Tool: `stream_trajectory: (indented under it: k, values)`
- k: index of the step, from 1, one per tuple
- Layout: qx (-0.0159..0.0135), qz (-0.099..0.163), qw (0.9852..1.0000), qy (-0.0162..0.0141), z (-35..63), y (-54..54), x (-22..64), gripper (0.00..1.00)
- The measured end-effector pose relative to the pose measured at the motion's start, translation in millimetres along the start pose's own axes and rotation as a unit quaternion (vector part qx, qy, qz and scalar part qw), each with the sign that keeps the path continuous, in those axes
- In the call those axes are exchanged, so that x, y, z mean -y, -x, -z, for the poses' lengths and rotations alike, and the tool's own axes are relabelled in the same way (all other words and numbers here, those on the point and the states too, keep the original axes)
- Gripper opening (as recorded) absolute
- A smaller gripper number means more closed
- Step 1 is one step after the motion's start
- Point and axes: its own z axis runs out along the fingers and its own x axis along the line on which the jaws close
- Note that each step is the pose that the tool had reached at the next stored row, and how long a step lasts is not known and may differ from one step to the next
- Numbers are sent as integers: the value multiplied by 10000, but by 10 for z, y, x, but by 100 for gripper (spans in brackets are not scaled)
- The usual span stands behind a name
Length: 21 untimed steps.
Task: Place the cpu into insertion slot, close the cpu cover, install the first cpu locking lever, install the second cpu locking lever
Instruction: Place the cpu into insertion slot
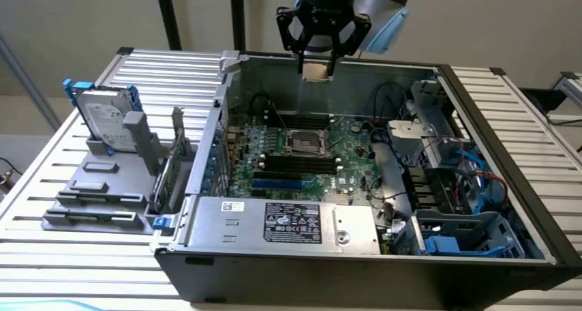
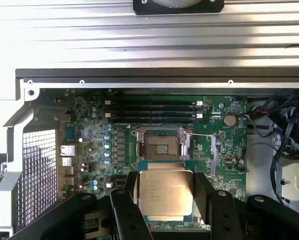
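Gripper clenched on the cpu, black fingers pressing two opposite edges of the chip, whose silvery face is turned to the wrist camera. It hangs over the inside of the open computer case, well above the green motherboard. The insertion slot lies exposed amid the board, beside the long black memory slots and well apart from the chip. At the exterior view's left, a silver hard drive stands in a grey rack on the slatted table. By the look of it, the first step, placing the chip, is in hand and nothing is seated yet. That placement would call for bringing the chip down level and square over the socket, since a skewed landing could harm the contacts.
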Motion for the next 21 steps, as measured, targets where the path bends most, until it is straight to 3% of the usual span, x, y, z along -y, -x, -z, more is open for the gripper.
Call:
stream_trajectory:
  k: [2, 7, 11, 16, 21]
  values:
    - [2, -8, 10000, -49, -19, 1, -31, 54]
    - [20, -342, 9994, -51, -77, 6, -29, 54]
    - [39, -697, 9976, -47, -114, 6, -26, 54]
    - [63, -1144, 9934, -42, -152, 7, -24, 54]
    - [88, -1599, 9871, -37, -188, 7, -22, 54]
